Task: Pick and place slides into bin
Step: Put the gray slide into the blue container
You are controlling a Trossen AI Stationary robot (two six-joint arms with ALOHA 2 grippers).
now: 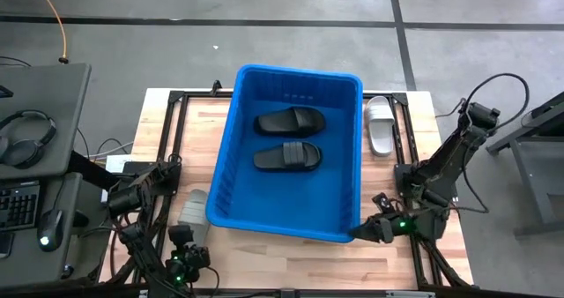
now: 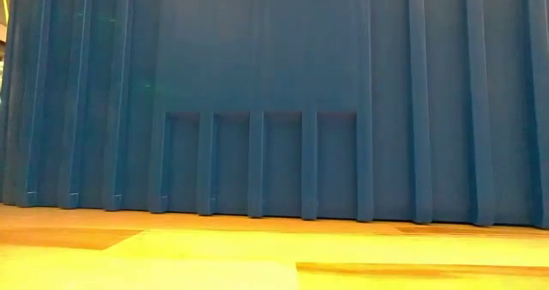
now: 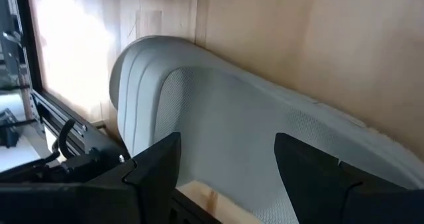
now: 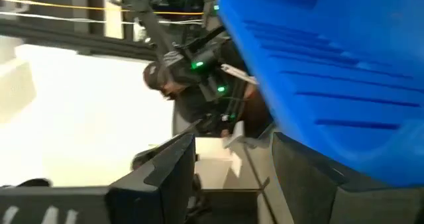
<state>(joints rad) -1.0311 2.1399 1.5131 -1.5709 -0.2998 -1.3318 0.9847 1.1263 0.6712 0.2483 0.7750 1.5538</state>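
2 black slides in bin, left gripper jaws open at grey slide

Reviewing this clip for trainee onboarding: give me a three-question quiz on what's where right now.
1. How many black slides lie inside the bin?
2. True or false: the white slide beside the bin's right wall is inside the bin.
3. Which end effector sits over the grey slide? A) left end effector B) right end effector

Key:
1. Two, lying side by side on the bin floor.
2. False; it rests on the table outside the bin.
3. A; its fingers straddle the grey slide at the bin's near left corner, while the right end effector is by the near right corner.
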